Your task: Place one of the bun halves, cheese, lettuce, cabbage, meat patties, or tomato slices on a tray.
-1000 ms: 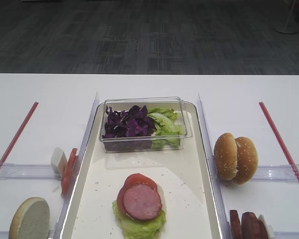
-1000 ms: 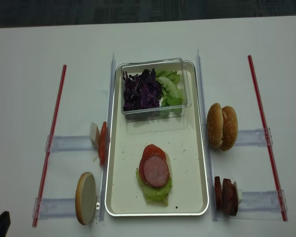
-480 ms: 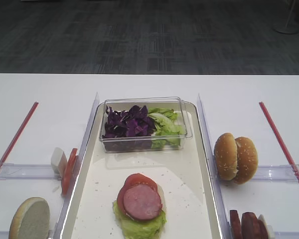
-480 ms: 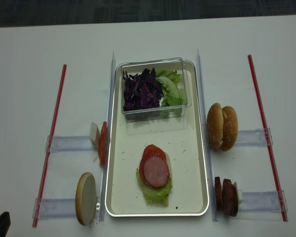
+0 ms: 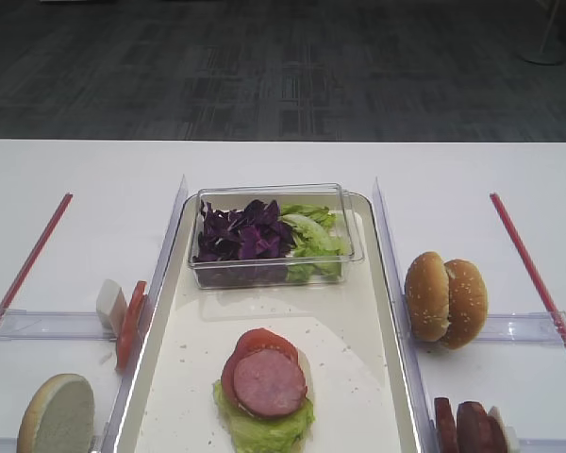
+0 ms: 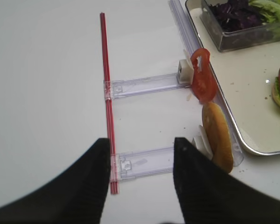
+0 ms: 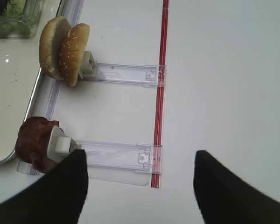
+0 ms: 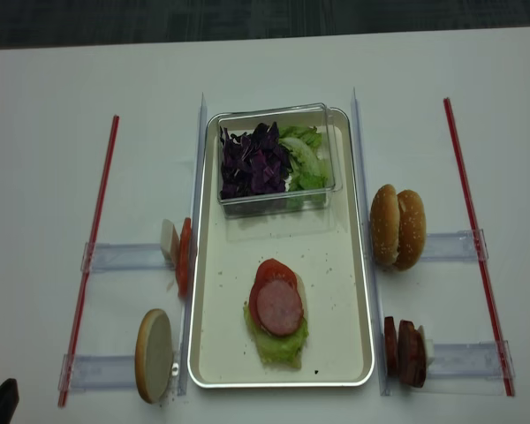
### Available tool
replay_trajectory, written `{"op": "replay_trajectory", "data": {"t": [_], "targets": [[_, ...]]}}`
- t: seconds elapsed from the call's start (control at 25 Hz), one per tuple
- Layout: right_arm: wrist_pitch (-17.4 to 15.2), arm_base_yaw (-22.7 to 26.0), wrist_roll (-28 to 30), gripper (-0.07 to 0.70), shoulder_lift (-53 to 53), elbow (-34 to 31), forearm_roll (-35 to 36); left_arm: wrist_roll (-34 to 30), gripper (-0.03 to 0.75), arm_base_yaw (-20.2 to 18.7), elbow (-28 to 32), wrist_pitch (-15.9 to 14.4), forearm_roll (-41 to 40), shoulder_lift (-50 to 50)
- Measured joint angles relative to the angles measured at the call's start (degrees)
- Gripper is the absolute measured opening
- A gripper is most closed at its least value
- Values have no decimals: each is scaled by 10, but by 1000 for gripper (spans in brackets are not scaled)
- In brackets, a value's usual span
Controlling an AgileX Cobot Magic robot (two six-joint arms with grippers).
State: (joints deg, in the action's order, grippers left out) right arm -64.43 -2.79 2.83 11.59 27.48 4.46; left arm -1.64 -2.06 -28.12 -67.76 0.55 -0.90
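Nearest me, the right gripper (image 7: 139, 186) hangs with jaws spread wide, holding nothing, above the table beside the meat patties (image 7: 36, 144); the left gripper (image 6: 139, 179) likewise stands apart and empty. On the tray (image 8: 214, 353) a patty and tomato already sit on lettuce (image 8: 277, 343). Farther off stand the sesame bun halves (image 8: 397, 228), upright on edge; I judge them light, soft and easily crushed, best pinched gently across the crust edges.
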Motion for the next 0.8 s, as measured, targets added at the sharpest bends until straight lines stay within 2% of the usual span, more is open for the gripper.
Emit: {"op": "replay_trajectory", "data": {"t": [0.24, 0.48, 0.8], "targets": [[0, 1, 0, 456, -29, 0, 0, 0, 293, 0, 0, 0, 0, 0], [0, 37, 0, 407, -85, 0, 0, 0, 293, 0, 0, 0, 0, 0], [-1, 39, 0, 357, -124, 0, 0, 0, 293, 0, 0, 0, 0, 0]]}}
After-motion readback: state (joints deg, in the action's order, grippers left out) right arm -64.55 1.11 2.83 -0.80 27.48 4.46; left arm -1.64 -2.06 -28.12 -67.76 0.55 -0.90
